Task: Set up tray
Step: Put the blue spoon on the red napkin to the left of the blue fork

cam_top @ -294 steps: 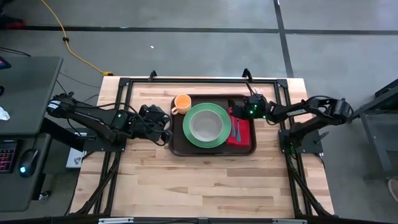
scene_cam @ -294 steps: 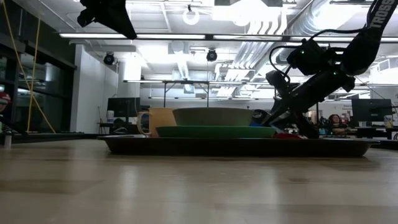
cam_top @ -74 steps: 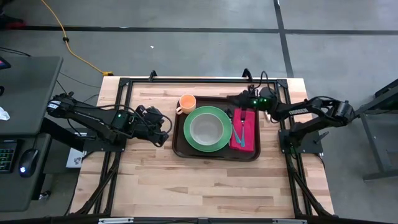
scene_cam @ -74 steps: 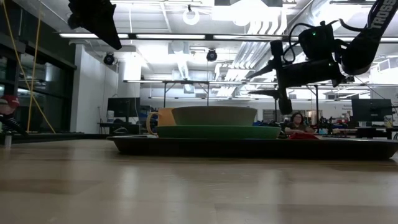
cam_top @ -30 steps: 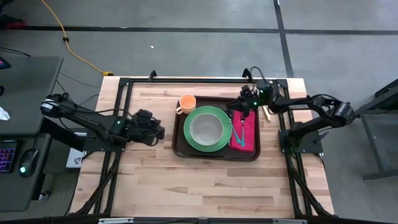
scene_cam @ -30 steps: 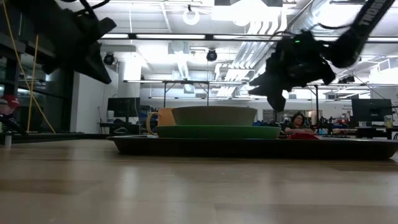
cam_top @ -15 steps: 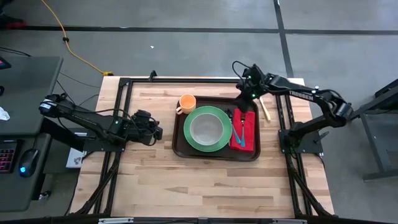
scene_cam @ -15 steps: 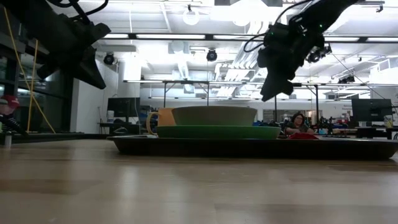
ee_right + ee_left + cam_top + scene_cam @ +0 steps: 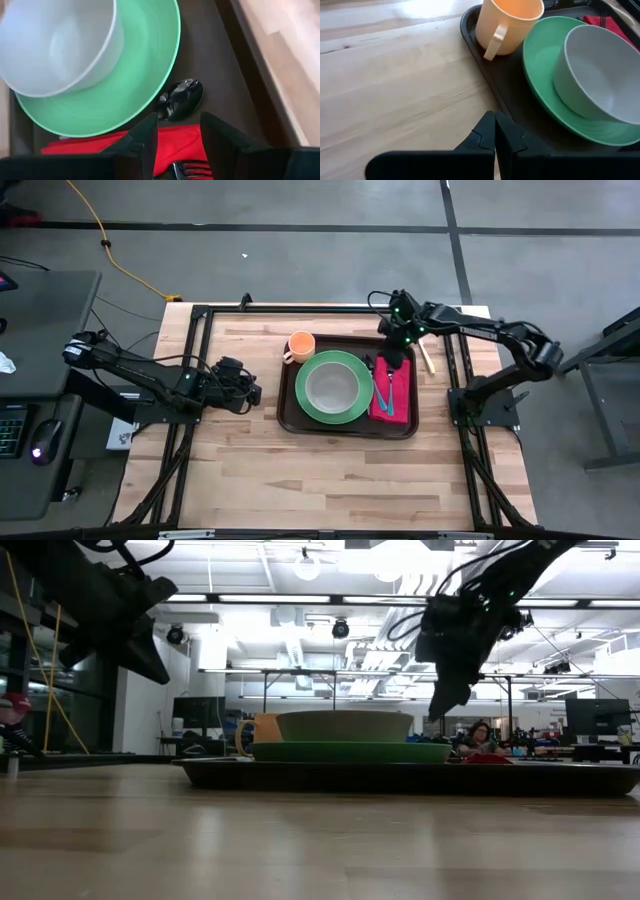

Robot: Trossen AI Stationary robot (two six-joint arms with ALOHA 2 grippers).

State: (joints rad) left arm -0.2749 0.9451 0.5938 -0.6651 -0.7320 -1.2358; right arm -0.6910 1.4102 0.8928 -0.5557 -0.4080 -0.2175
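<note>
The tray (image 9: 347,422) lies at the table's (image 9: 330,480) centre, with bare wood open on its near side. It holds an orange cup (image 9: 299,345) in its far left corner, a green plate (image 9: 334,387) with a grey bowl (image 9: 330,384), and a red napkin (image 9: 392,390) with cutlery on the right. The right hand (image 9: 395,345), fingers spread and empty, hangs over the tray's far right corner. The left hand (image 9: 252,392), pressed together, waits left of the tray.

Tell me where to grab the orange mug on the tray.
Grip the mug by its handle, coming from the left side with the left gripper: the handle juts out over the tray rim toward the open table, while the green plate crowds its other side.
</note>
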